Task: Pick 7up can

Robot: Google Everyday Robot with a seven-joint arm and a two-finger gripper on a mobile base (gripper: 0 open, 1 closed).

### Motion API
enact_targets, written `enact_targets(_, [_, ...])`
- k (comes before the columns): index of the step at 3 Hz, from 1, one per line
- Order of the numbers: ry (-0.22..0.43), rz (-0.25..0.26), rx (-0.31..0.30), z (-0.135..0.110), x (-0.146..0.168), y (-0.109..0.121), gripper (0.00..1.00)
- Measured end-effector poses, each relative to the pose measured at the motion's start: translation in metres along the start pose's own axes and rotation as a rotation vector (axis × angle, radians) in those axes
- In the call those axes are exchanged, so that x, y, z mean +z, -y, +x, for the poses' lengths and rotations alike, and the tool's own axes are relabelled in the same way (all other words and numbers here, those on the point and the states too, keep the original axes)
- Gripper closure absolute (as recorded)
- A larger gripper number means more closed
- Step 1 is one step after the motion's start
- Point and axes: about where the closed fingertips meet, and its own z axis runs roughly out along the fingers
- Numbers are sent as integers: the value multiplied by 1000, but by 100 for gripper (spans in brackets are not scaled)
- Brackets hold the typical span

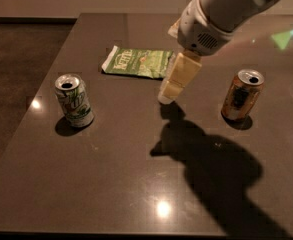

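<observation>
The 7up can [74,101] stands upright at the left of the dark table [116,184], white with green markings and a silver top. My gripper [167,95] hangs over the middle of the table on a white arm that comes in from the upper right. Its cream-coloured fingers [178,76] point down and to the left. The gripper is well to the right of the 7up can and apart from it, and holds nothing that I can see.
An orange-brown can [242,95] stands upright to the right of the gripper. A green chip bag [138,62] lies flat behind the gripper. The table's left edge runs close to the 7up can. The arm's shadow falls over the table's right front.
</observation>
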Motion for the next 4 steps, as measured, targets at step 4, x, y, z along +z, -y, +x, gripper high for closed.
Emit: enact_targets(4, [235, -143, -27, -112, 91, -60, 0])
